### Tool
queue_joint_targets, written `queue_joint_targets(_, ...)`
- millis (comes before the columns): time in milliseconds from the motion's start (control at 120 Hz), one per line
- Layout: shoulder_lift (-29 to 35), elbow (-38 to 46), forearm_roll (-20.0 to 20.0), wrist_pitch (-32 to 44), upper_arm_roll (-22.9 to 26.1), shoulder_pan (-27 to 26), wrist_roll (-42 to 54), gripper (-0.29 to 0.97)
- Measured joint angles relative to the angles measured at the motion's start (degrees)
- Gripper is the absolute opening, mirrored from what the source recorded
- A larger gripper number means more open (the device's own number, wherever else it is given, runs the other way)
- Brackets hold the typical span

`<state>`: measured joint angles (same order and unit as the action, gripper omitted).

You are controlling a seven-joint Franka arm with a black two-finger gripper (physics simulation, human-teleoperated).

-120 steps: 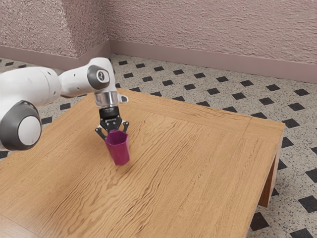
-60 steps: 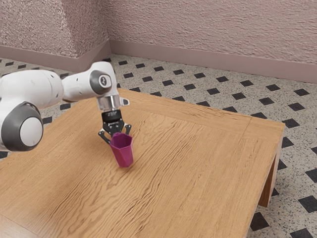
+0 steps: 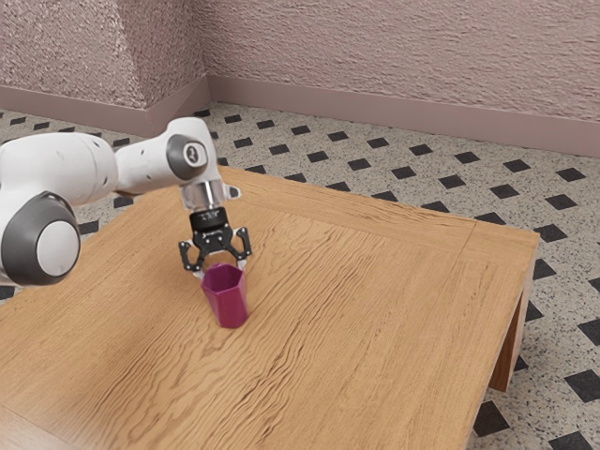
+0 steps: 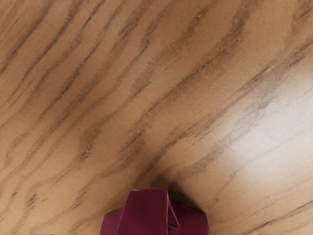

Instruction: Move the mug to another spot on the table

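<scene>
Gripper (image 3: 216, 255): released, fingers spread wide, pointing straight down. It hangs right over the mug's mouth and holds nothing.

Arm (image 3: 94, 173): enters from the exterior view's left, white links, wrist bent so the hand is vertical.

Mug (image 3: 225, 296): magenta, faceted, upright on its base on the table (image 3: 394, 281). It sits toward the exterior view's left part of the top, well in from every edge. The fingertips are at about rim height, one to either side. I see no contact, though the gap is too fine to be sure.

Wrist view: the mug (image 4: 155, 215) shows as a dark red block directly under the hand, with wood grain (image 4: 146, 98) beyond it. That suggests the hand is centred over it.

Further toward the exterior view's right: a wide run of bare wood, then the far table edge and the checked floor.

Judgement: the step in hand is a vertical one along the mug's axis, up and away. The earlier frames show the fingers closed on the mug, so it has just been set down and released.

To do it well:
- Keep the travel plumb, with no sideways drift while the tips are near the rim.
- A clipped rim would likely tip a tall, narrow mug.
- Keep the fingers wide until they are clear above the rim.
</scene>
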<state>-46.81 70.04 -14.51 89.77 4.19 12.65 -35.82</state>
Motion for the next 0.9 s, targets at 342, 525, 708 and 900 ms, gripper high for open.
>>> queue_joint_targets(342, 3.8, -0.2, 1.2, 0.1, -3.2, 0.2, -0.1, 0.65)
queue_joint_targets(525, 11.6, 2.5, 6.6, 1.1, -3.9, -0.9, -0.1, 0.67)
queue_joint_targets(708, 28.4, 11.6, 12.4, 2.0, -3.8, -3.6, 2.1, 0.67)
queue_joint_targets(900, 39.7, 20.4, 16.9, 3.8, -3.7, -5.2, 7.9, 0.68)
